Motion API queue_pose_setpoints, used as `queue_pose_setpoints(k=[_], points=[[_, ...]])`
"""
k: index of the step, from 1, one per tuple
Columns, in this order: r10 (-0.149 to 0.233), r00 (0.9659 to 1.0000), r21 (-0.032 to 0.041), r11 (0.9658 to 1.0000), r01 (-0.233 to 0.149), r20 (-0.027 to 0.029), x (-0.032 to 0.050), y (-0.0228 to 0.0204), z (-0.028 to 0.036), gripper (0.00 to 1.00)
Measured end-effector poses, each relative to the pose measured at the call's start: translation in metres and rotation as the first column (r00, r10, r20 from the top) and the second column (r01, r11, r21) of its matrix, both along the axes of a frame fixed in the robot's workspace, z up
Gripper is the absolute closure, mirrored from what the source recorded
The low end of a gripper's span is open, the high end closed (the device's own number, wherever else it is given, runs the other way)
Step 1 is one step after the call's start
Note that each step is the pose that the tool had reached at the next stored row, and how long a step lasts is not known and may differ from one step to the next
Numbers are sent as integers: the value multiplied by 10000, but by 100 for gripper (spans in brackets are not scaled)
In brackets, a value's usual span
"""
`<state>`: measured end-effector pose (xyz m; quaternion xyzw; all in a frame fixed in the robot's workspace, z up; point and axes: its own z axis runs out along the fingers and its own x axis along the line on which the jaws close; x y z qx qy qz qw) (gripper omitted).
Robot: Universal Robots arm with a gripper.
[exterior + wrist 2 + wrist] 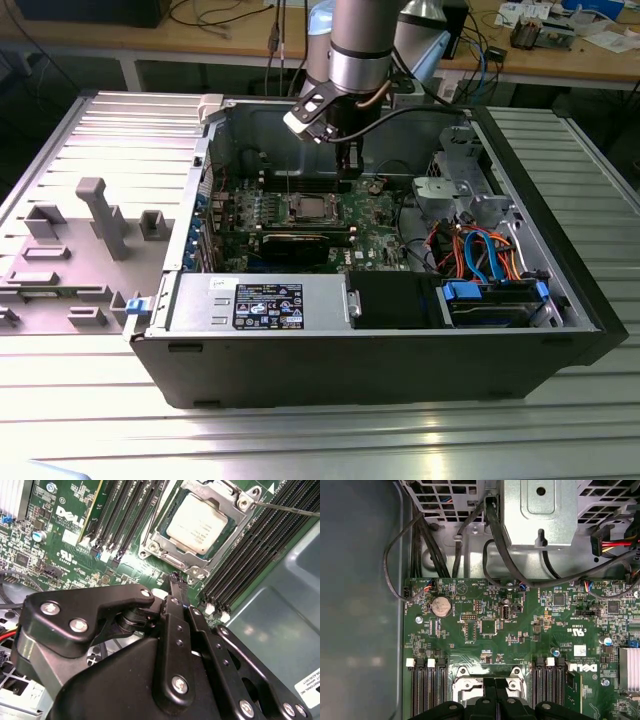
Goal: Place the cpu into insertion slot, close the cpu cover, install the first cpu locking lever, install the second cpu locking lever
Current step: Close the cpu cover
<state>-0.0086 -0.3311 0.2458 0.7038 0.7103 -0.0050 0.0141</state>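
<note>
In the second wrist view the cpu point(199, 522), with its dull silver top, lies flat in the insertion slot point(150, 546). The cpu cover point(234, 500) lies down over it and frames its edges. A thin locking lever rod point(287, 509) sticks out from one corner of the cover. My gripper point(174, 577) hangs just off the socket's edge with its black fingers together and nothing between them. The exterior view has the gripper point(350, 165) inside the case, above the board and a little to the right of the cpu point(307, 208). In the first wrist view the fingertips point(486, 696) overlap the socket frame point(464, 682).
Long black memory slots point(260, 545) run on both sides of the socket. A metal drive cage point(540, 515) with black cables stands beyond the board. A power supply point(265, 303) and a blue-tabbed drive bay point(495, 300) line the case's near side. Grey fixtures point(100, 215) sit at the exterior view's left.
</note>
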Motion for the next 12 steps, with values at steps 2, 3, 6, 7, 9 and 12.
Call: queue_pose_setpoints(k=[2, 3, 6, 7, 9, 12], points=[[1, 10000, 1, 10000, -1, 0, 0, 0, 0, 89], [0, 10000, 0, 10000, 0, 0, -1, 0, 0, 89], [-1, 10000, 1, 10000, 1, 0, -17, 0, -5, 89], [-1, 10000, 0, 10000, 1, -1, -29, 0, -7, 89], [0, 10000, 2, 10000, 0, 0, -39, 0, -13, 89], [0, 10000, 0, 10000, 0, 0, -65, 0, -20, 89]])
